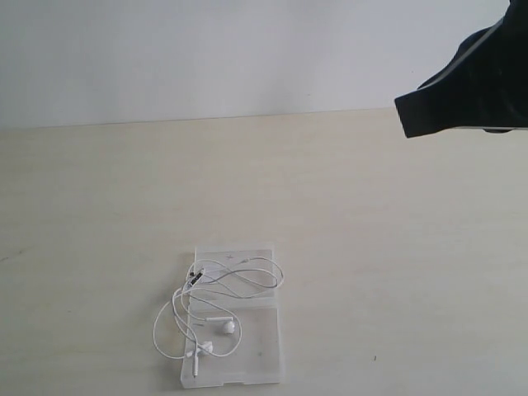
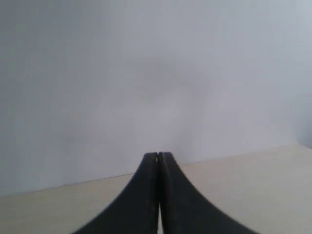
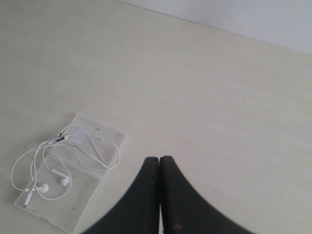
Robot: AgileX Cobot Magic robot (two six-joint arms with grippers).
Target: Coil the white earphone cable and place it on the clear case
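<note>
Right wrist view puts the right tool [image 3: 159,158] in the foreground with its two dark fingers pressed together and nothing between them. It hangs high above the bare table [image 3: 219,97]. Well apart from it lies the clear case [image 3: 85,197], flat and opened out, with the white earphone cable [image 3: 64,180] spread over it in loose, uneven loops, both earbuds resting on one half. The left tool [image 2: 159,155] is also closed on nothing and points at the pale wall [image 2: 146,73] across the far table edge.

In the exterior view the case sits at 6 o'clock and the right arm's dark end at 2 o'clock. One loop of cable spills past the case's 9 o'clock edge onto the table.

The loops look slack, not a tidy coil, so I judge there may be work left. The wire is very thin and could slip out of a pinch. Hooking a single strand could drag the whole bundle, or the light case itself, out of place. The overhanging loop is the likeliest part to pull the rest off.

Only the right wrist view shows a tool and the cable together. The left wrist view shows neither cable nor case. The exterior view does not show the left tool at all, but it shows the overhang most plainly.
</note>
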